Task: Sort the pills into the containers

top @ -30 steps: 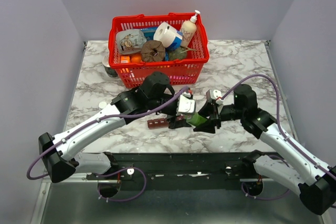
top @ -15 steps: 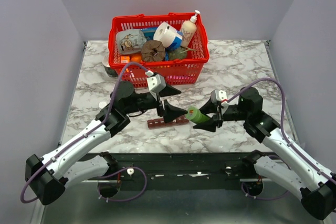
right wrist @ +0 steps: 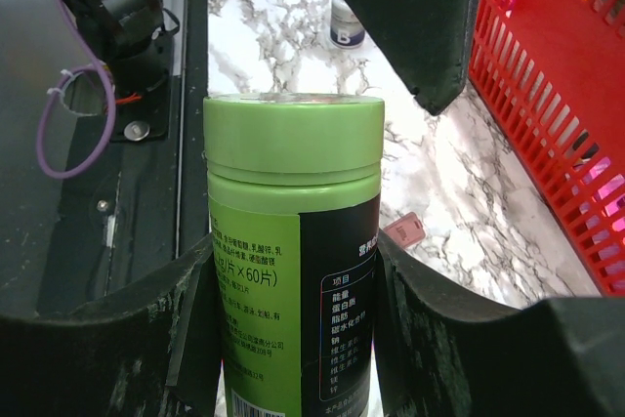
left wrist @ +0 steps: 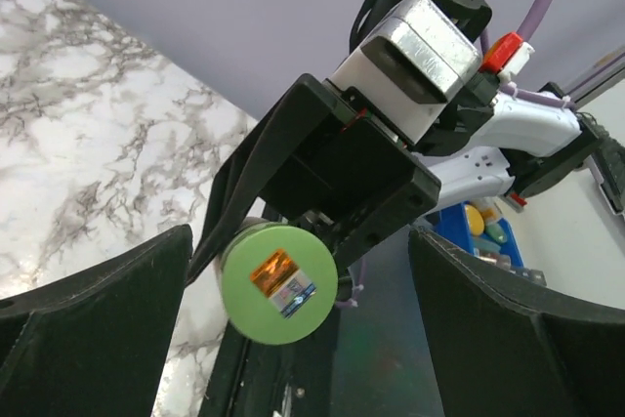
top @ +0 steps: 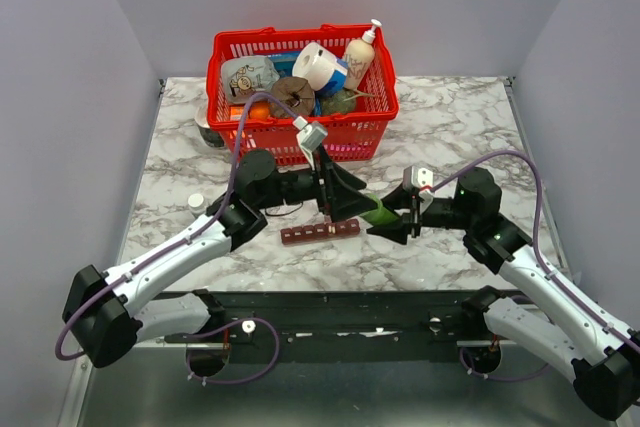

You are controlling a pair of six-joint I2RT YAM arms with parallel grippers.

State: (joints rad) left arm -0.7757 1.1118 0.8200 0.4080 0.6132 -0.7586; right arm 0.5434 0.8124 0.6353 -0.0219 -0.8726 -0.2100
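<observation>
Jaws of the L arm are spread wide and aimed at the cap (left wrist: 279,282) of a green bottle (right wrist: 293,241), which is clamped round its body by the R jaws and held clear of the table (top: 450,127). Bottle's long axis is laid approx. level, cap end toward the L jaws, base end toward the R wrist. The cap is seen at the mouth of the gap betw. the L jaws; whether it is already enclosed cannot be told. Uncapping is judged to be the step in hand, so the L arm is the nearer one for the cap. A straight approach along the bottle's axis is called for, w/ the jaws centred on the cap.

Organizer (top: 320,233) is found flat on the table, just on the near side of the bottle and L jaws, long axis running L-R across the top view w/ its R end tipped slightly away. Whether its lids are up cannot be told. No loose pills are seen.

Red basket (top: 290,142), filled w/ misc. goods, is set just behind the L jaws, so little room is offered on that side. Small white bottle (top: 196,201) is stood well off to the L, out of the way.
</observation>
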